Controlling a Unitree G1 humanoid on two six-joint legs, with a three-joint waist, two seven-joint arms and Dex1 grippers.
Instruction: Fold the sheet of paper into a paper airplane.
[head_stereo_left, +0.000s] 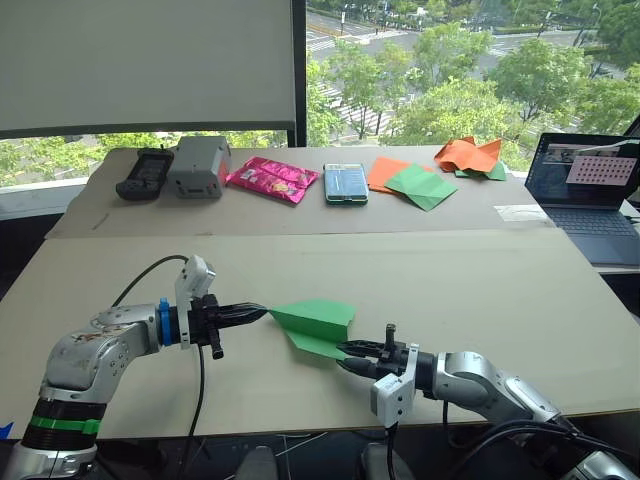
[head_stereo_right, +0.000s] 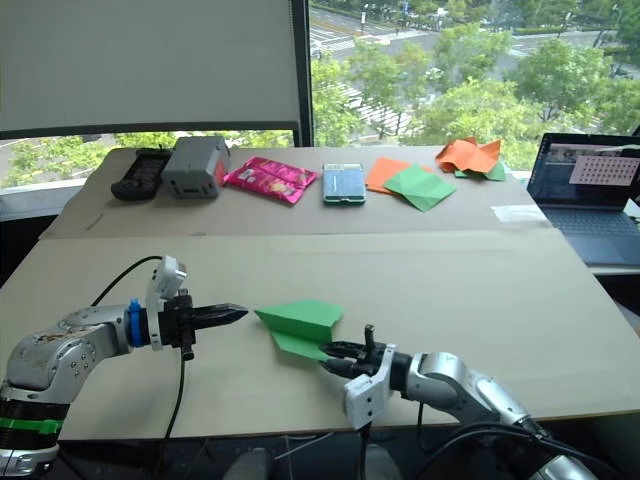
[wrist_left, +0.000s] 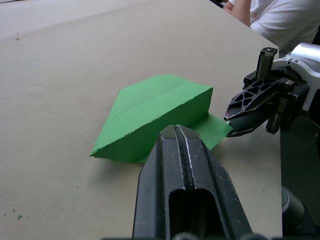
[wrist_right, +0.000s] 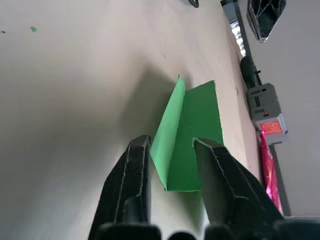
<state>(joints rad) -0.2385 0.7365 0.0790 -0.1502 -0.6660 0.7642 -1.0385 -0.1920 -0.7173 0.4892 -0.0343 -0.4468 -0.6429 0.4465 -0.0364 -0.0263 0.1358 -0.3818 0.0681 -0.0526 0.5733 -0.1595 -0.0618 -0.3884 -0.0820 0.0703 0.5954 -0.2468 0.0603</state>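
The sheet of paper (head_stereo_left: 318, 322) is bright green and folded into a pointed wedge, the paper airplane, lying on the tan table (head_stereo_left: 480, 290) near its front edge. Its nose points towards my left gripper (head_stereo_left: 258, 313), which is shut with nothing between its fingers, the tip just short of the nose. In the left wrist view the shut fingers (wrist_left: 186, 165) sit in front of the wedge (wrist_left: 155, 112). My right gripper (head_stereo_left: 347, 350) is open at the plane's blunt rear end, and its two fingers (wrist_right: 135, 165) straddle the paper's rear edge (wrist_right: 192, 130).
Along the back table lie a black controller (head_stereo_left: 143, 172), a grey box (head_stereo_left: 198, 165), a pink packet (head_stereo_left: 272, 178), a small blue box, flat orange and green sheets (head_stereo_left: 410, 182) and a crumpled orange shape (head_stereo_left: 470, 155). A laptop (head_stereo_left: 585, 190) stands at the right. A person's white sleeve (wrist_left: 285, 20) shows beyond the table.
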